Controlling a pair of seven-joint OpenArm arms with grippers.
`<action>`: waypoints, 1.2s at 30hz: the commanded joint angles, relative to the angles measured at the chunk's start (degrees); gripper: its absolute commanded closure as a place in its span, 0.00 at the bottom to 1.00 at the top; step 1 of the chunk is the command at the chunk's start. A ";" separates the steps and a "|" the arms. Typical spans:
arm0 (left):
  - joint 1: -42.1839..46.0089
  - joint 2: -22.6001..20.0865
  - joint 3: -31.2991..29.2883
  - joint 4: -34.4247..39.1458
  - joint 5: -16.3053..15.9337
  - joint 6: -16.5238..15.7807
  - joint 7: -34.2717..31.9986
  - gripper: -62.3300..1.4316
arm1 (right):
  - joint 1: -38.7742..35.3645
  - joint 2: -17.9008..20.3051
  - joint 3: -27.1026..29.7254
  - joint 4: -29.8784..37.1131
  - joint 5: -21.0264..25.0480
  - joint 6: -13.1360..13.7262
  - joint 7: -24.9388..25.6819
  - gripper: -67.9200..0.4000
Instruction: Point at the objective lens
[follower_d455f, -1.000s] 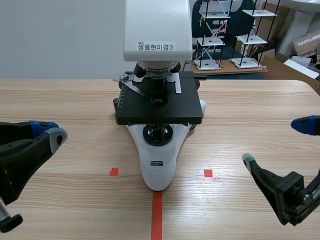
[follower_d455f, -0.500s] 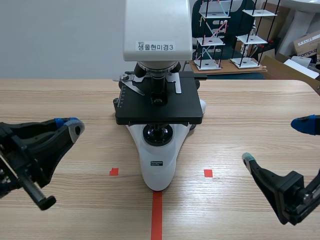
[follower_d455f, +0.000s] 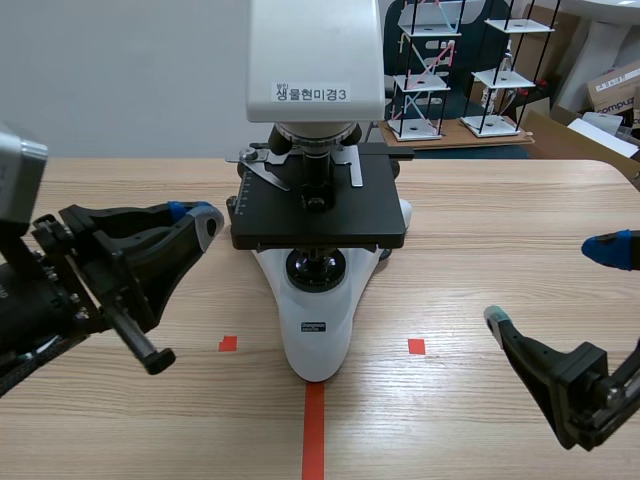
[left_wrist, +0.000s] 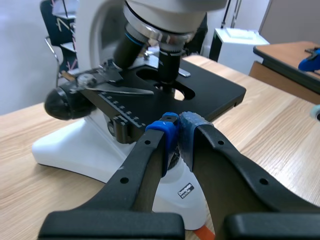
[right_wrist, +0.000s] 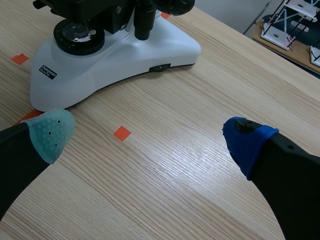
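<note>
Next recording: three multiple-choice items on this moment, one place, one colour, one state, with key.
1. The left gripper is: A) beside the microscope stage; B) above its head; C) on the tape line.
2. The microscope base is: A) green; B) white; C) red.
3. The right gripper is: A) shut on the base; B) shut on nothing; C) open.
A: its tips sit by the stage's edge. B: the base shows white. C: its fingers stand wide apart, holding nothing.

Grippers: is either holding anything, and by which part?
Nothing is held. The left gripper is shut on nothing, its tips close to the microscope stage; the right gripper is open above the table.
</note>
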 joint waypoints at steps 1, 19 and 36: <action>-0.96 0.46 0.70 0.90 -0.20 0.63 -0.20 0.94 | 0.68 0.15 0.63 0.31 0.83 -0.22 0.87 0.02; -7.02 3.15 5.62 0.90 2.62 1.60 4.28 0.94 | 0.68 0.15 0.63 0.31 0.83 -0.22 0.87 0.02; -9.55 5.44 8.00 0.90 5.05 2.71 6.51 0.94 | 0.68 0.15 0.63 0.31 0.81 -0.22 0.87 0.02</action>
